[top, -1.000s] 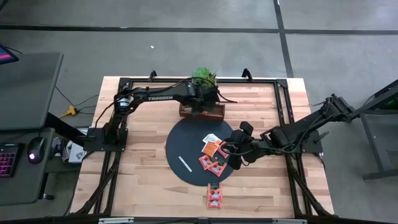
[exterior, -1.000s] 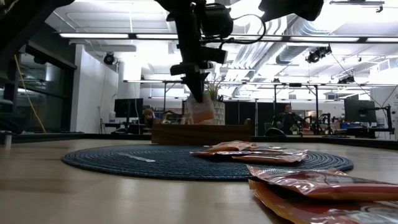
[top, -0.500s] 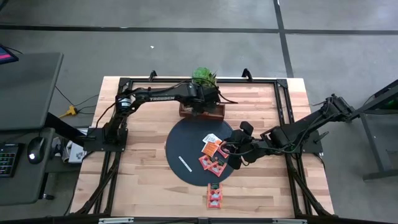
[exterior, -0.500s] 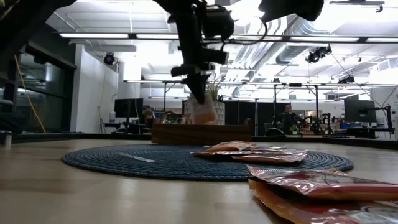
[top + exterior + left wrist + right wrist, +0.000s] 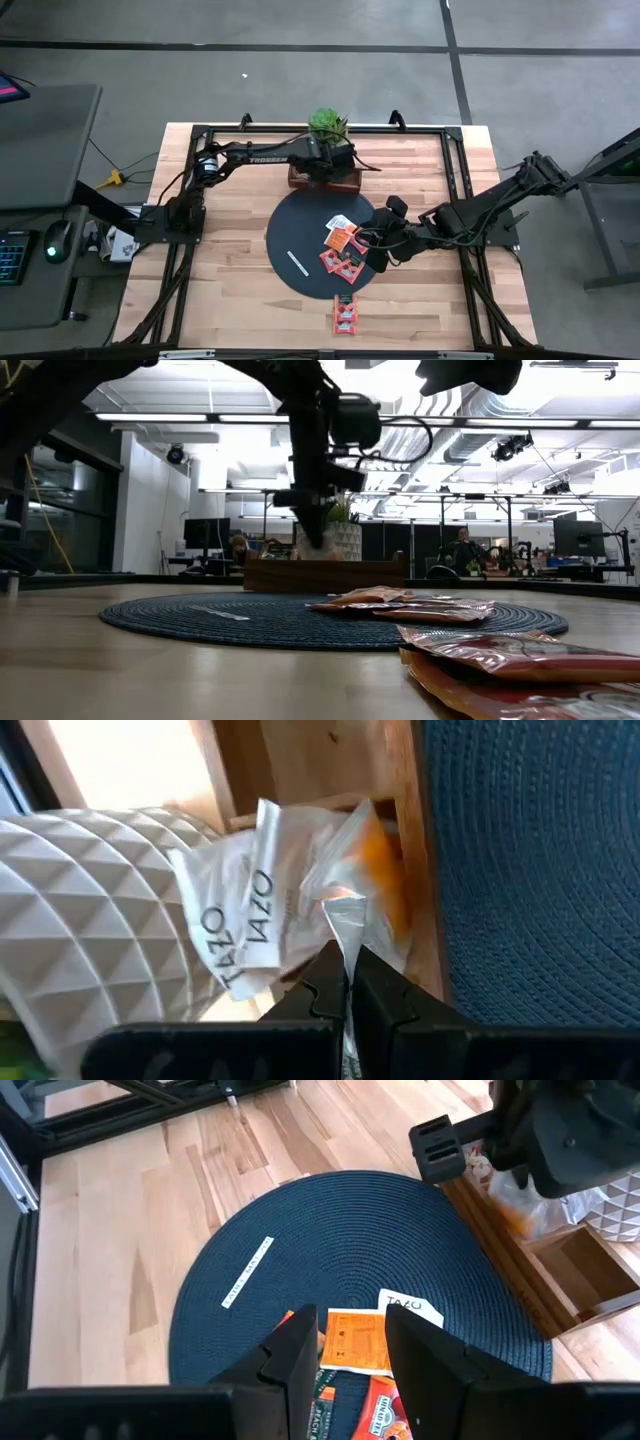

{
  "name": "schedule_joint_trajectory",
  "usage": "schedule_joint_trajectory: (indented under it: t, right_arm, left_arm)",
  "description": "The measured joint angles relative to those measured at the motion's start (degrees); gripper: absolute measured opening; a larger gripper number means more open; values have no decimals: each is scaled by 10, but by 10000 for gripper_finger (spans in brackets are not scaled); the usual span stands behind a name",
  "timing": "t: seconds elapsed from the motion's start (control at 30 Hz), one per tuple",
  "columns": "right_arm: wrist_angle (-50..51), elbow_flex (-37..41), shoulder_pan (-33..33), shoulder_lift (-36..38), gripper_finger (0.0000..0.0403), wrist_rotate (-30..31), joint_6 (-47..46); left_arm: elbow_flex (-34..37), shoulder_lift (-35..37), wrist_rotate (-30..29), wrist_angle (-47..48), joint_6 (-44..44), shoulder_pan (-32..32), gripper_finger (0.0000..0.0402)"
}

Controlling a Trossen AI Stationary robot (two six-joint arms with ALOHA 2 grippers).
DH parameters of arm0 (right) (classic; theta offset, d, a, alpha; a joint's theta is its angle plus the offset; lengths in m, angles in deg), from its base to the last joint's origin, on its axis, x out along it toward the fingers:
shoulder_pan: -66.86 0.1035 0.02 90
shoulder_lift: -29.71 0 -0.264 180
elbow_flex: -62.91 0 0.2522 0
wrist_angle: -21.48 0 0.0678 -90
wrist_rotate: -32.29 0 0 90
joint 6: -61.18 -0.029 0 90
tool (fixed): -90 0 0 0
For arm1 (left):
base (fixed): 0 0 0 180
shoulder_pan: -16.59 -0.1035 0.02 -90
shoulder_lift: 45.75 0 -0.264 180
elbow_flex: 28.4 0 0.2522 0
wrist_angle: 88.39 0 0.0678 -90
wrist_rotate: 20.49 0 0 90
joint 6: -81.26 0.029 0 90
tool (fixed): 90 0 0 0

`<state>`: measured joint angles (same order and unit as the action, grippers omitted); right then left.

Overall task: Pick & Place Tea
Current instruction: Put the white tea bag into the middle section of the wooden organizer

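My left gripper (image 5: pixel 320 166) (image 5: pixel 311 536) is over the brown wooden tray (image 5: pixel 350 184) at the dark round mat's (image 5: pixel 295 235) far edge, shut on an orange and silver tea sachet (image 5: pixel 375 890). White sachets (image 5: pixel 245 920) lie in the tray compartment beneath it. My right gripper (image 5: pixel 376 248) (image 5: pixel 355 1365) hovers open over the mat's right part, above orange-red sachets (image 5: pixel 343 250) and a white one (image 5: pixel 411 1308). Two more sachets (image 5: pixel 345 313) lie flat on the table near the mat's near edge. My left gripper pinches the sachet's silver crimped edge (image 5: pixel 345 925) between its two fingers, coming from above and pointing down. The sachet hangs below the fingers inside the tray, its lower part against the white sachets there.
A white faceted pot (image 5: pixel 90 910) with a green plant (image 5: pixel 326 122) stands just behind the tray. A thin white strip (image 5: pixel 298 264) lies on the mat's left part. Bare wood table lies left and right of the mat; black frame rails (image 5: pixel 452 170) edge the table.
My left gripper has moved down, staying shut. The sachet that hung above the tray's wall is now lowered into the tray, behind that wall in the low view. The right arm has kept still.
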<state>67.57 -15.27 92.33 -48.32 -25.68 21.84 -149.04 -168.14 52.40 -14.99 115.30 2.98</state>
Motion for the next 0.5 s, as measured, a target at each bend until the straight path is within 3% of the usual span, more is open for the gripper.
schedule_joint_trajectory:
  t: [0.5]
  right_arm:
    - [1, 0, 0, 0, 117, 2, -7]
  left_arm:
    - [-1, -8, 0, -1, -8, -10, 0]
